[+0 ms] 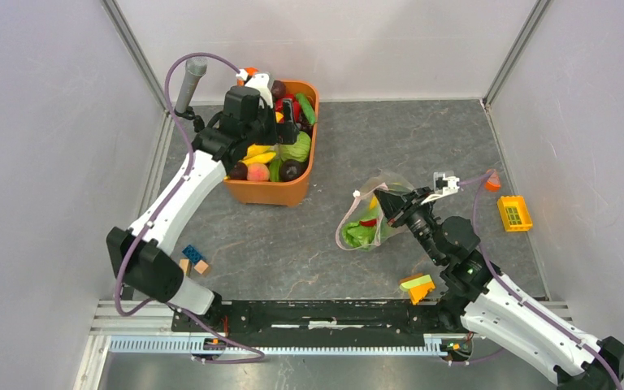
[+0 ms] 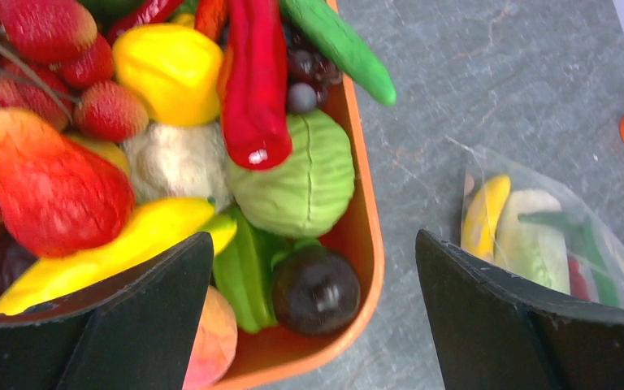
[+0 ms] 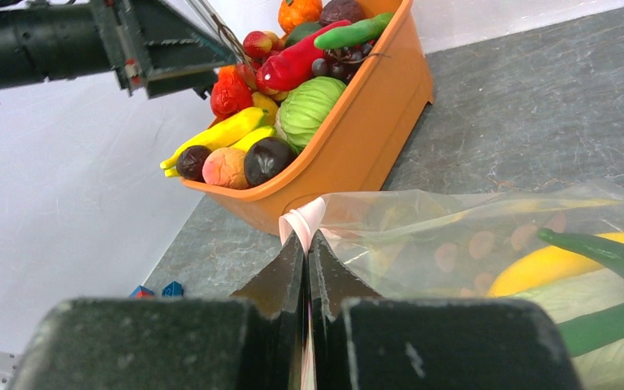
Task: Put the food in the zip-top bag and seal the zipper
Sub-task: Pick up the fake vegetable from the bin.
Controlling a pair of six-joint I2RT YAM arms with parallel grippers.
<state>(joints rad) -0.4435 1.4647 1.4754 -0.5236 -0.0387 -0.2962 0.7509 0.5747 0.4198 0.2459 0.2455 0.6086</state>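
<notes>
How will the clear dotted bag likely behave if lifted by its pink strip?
Probably floppy: the bag is thin, crinkled film. Likely to sag toward the banana inside. The strip, pinched by the right gripper, may slip.

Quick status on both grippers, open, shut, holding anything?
Left gripper: open, empty, over the orange tub.
Right gripper: shut on the zipper of the zip-top bag.

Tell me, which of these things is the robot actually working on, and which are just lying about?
Job: bag, its zipper pinched in the right hand, banana and cabbage inside; tub of other toy food.
Lying about: blocks, yellow crate, wedge.
</notes>
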